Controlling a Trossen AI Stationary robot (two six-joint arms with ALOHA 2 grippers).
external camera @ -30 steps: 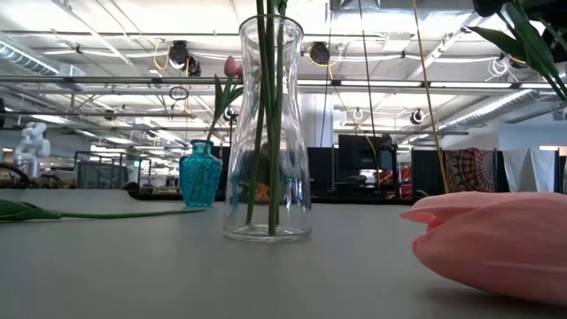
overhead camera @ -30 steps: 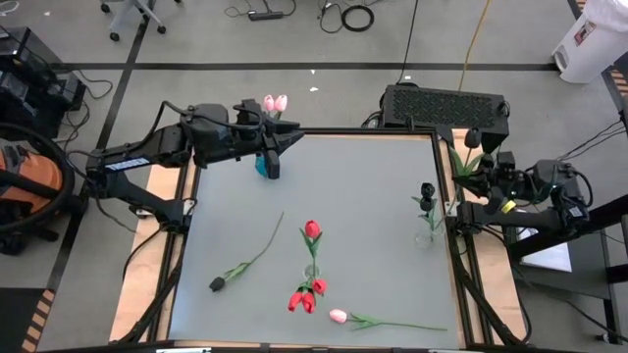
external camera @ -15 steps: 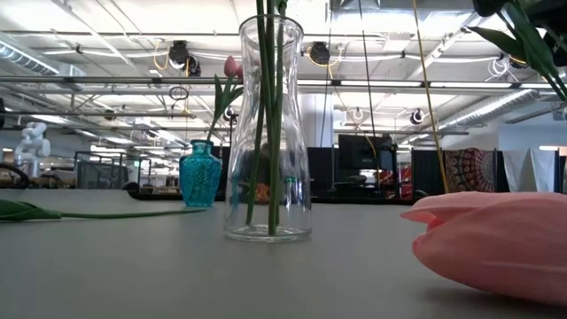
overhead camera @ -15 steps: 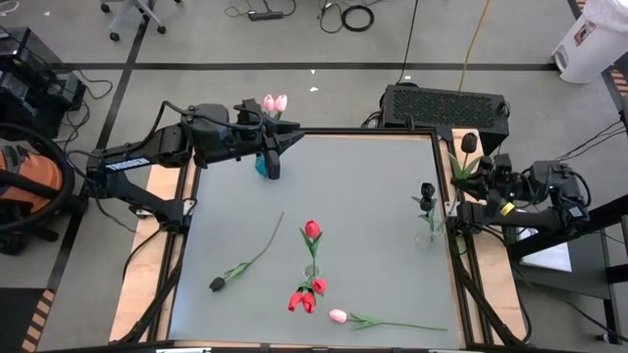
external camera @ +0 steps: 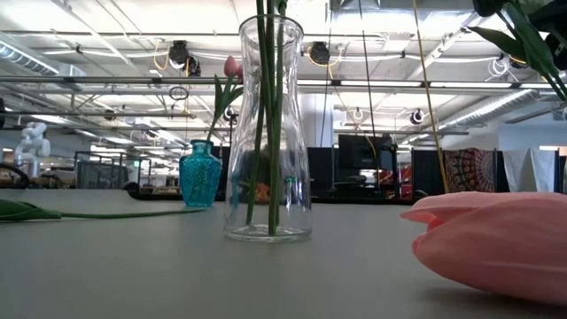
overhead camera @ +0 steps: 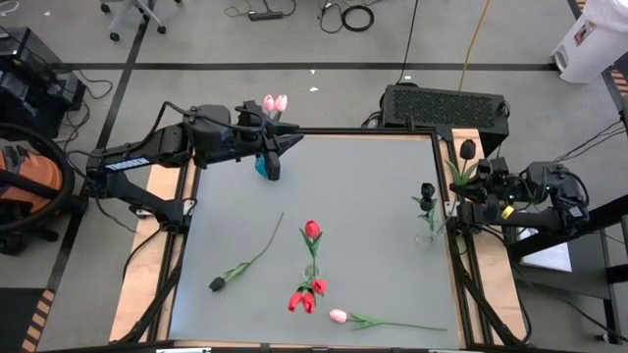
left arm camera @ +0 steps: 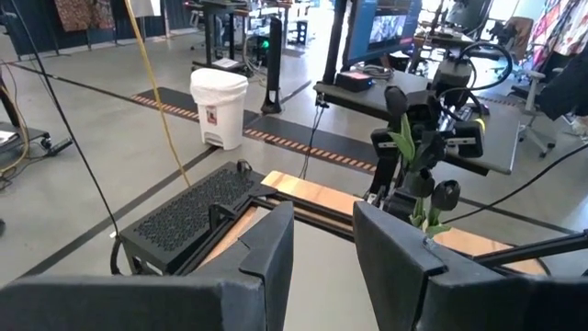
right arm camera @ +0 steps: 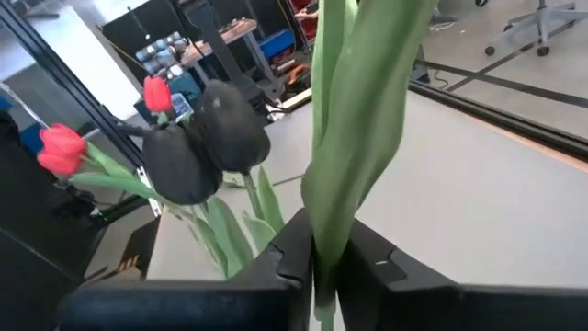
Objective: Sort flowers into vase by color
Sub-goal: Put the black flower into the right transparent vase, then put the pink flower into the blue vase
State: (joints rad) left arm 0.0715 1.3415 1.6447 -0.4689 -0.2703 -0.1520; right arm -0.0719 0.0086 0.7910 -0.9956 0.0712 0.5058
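Right now my right gripper (overhead camera: pixel 475 192) sits just off the table's (overhead camera: pixel 373 226) right edge, its jaws pinched on a green stem (right arm camera: pixel 354 138). That stem carries a black tulip (overhead camera: pixel 467 149), whose head stands up above the gripper beyond the edge, well past the clear vase (overhead camera: pixel 428 232) on the table's right side. Two black tulips (overhead camera: pixel 427 195) stand in that vase; through the right wrist camera their dark heads (right arm camera: pixel 207 138) show near the held stem.

My left gripper (overhead camera: pixel 285 140) hovers at the far left corner of the table, over the teal vase (overhead camera: pixel 262 165), which holds pink tulips (overhead camera: pixel 275 103). Its fingers (left arm camera: pixel 271 253) stand apart with nothing between them.

At mid-table a tall clear vase (external camera: pixel 268 133) holds green stems, with one red tulip (overhead camera: pixel 312 230) standing up from it. A cluster of red tulips (overhead camera: pixel 306 296) shows just beside its base from above. I cannot tell whether those lie on the table or lean from the vase.

Loose on the table: a black tulip (overhead camera: pixel 245 262) on the left half, bud toward the near edge, and a pink tulip (overhead camera: pixel 383 320) along the near edge, stem pointing right. Its pink bud (external camera: pixel 496 239) fills the right side of the low camera.
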